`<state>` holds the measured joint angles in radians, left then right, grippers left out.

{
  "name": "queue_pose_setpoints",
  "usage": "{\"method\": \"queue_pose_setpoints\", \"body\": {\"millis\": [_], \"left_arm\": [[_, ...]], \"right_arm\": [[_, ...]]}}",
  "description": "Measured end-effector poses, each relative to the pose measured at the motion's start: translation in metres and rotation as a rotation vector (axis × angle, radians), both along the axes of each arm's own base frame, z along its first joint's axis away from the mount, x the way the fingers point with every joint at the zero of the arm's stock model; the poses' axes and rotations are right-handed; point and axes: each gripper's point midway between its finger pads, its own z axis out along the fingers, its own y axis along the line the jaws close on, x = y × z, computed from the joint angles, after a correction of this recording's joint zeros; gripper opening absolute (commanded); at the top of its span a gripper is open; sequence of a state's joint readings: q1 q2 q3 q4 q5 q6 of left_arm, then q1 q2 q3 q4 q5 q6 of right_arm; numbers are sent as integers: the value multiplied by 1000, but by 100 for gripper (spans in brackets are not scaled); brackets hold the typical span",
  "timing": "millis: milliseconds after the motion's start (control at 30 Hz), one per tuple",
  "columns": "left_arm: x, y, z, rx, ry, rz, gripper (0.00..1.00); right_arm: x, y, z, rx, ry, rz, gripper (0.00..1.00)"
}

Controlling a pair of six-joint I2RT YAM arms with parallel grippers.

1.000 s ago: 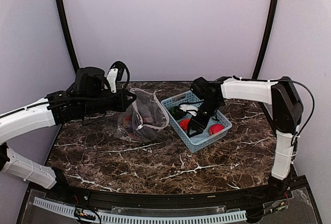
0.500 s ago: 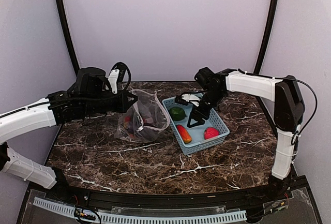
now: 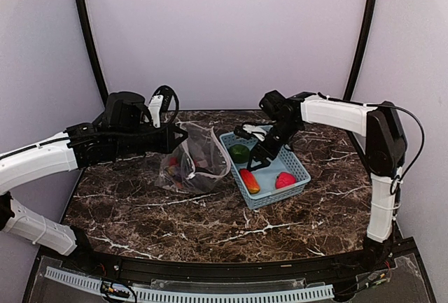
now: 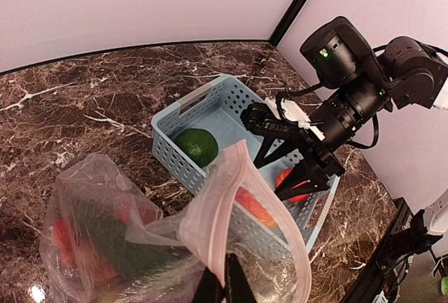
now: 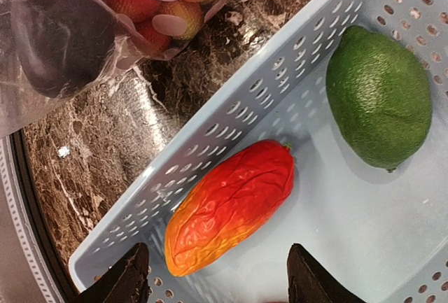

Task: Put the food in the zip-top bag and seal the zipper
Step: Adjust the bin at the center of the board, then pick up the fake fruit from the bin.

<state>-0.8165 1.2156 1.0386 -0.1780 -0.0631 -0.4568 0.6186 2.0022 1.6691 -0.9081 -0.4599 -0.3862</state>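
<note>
The zip-top bag, unsealed, holds some food; mango, pepper, strawberry wait in the basket; left fingers pinch the bag's mouth, right fingers wide.

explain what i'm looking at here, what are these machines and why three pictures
Two robot arms stand at a marble table. One picture looks down from above and behind them; the other two come from cameras on each wrist. The left tool pinches the rim of a clear dotted bag, holding it open with toy food already inside. The right tool hangs open and empty over a blue basket holding an orange-red toy, a green one and a red one.
</note>
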Motion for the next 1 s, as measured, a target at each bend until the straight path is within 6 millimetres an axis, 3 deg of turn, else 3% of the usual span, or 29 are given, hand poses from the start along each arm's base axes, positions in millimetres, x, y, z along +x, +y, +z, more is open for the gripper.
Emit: {"method": "queue_pose_setpoints", "body": {"millis": [400,567,833,1000], "left_arm": [[0,0,-1,1,1,1,1],[0,0,-1,-1,3,3,1],[1,-1,-3,-4,15,7,1],[2,-2,-7,1,24,8,1]], "right_arm": [[-16,8,-51,-74,170,-57,67],[-17,5,-67,-108,200,-80,59],[-13,-1,-72,-140,196,-108,49],[-5,-11,-56,-128,156,-134,44]]}}
